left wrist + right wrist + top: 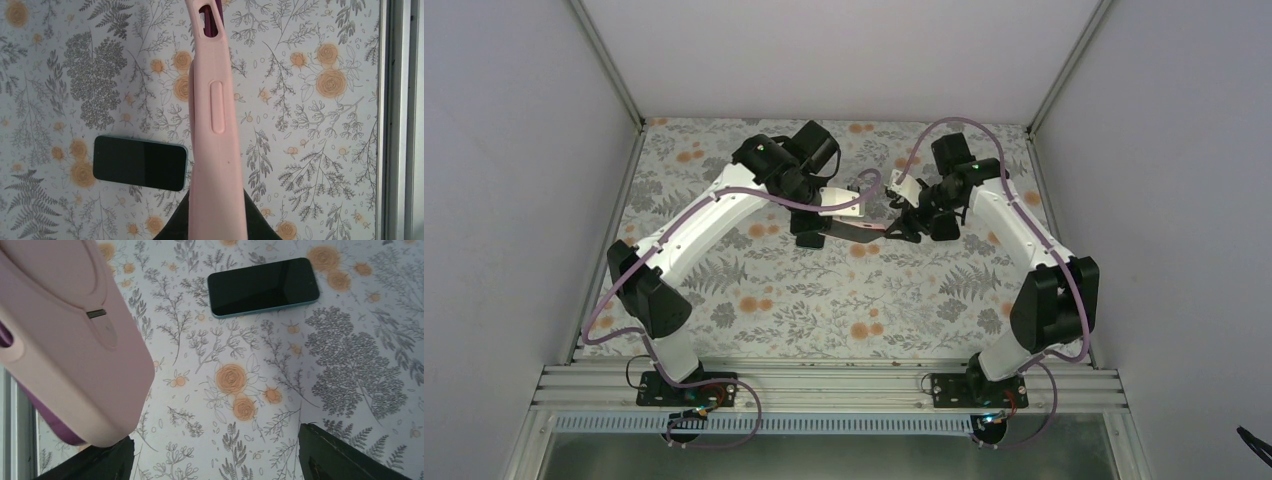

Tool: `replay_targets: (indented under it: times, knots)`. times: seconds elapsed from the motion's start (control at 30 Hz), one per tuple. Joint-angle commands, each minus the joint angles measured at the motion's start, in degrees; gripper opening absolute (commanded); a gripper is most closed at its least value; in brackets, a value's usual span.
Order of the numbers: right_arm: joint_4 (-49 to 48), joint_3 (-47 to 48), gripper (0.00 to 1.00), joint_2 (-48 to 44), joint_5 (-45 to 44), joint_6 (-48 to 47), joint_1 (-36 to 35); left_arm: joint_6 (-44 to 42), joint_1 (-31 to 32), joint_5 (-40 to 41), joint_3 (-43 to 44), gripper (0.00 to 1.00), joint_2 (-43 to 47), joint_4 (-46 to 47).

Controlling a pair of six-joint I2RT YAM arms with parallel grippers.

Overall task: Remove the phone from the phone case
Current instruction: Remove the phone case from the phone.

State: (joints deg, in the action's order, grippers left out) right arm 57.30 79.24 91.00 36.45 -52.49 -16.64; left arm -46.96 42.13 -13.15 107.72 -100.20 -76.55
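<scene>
The pink phone case (215,115) is held edge-on in the air, the purple phone inside it showing at the far end. My left gripper (217,222) is shut on the case's near end. The case still has a phone in it. The black phone (140,162), with a teal rim, lies flat and screen up on the floral table, left of the case. In the right wrist view the case (65,330) fills the upper left and the black phone (263,286) lies beyond. My right gripper (215,457) is open and empty above the table, its left finger just under the case's end.
The floral cloth (844,300) covers the whole table. A metal rail (397,100) runs along the table's edge. Grey walls enclose the left, right and back. In the top view both grippers meet at mid-table, left (812,236) and right (911,222).
</scene>
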Motion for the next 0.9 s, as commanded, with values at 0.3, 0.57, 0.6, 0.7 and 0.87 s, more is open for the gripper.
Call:
replay_targets:
  times: [0.3, 0.57, 0.6, 0.7, 0.87]
  knots:
    - [-13.4, 6.0, 0.82, 1.0, 1.3, 8.5, 0.3, -0.9, 4.5, -8.0, 1.7, 0.02, 1.7, -1.1]
    - [-10.7, 6.8, 0.87, 2.9, 14.6, 6.5, -0.9, -0.2, 4.5, -10.2, 2.5, 0.02, 3.3, 8.6]
    - [-10.9, 6.8, 0.87, 2.9, 16.1, 6.4, -1.3, -0.2, 4.5, -10.6, 3.4, 0.02, 2.9, 9.5]
    - [-11.5, 8.0, 0.87, 2.6, 21.5, 6.8, -1.9, -0.3, 4.5, -11.7, 7.3, 0.02, 0.5, 10.1]
    - [-5.1, 14.4, 0.87, 5.5, 31.8, 4.5, -3.3, 0.1, 4.0, -11.0, 9.6, 0.02, -1.6, 15.7]
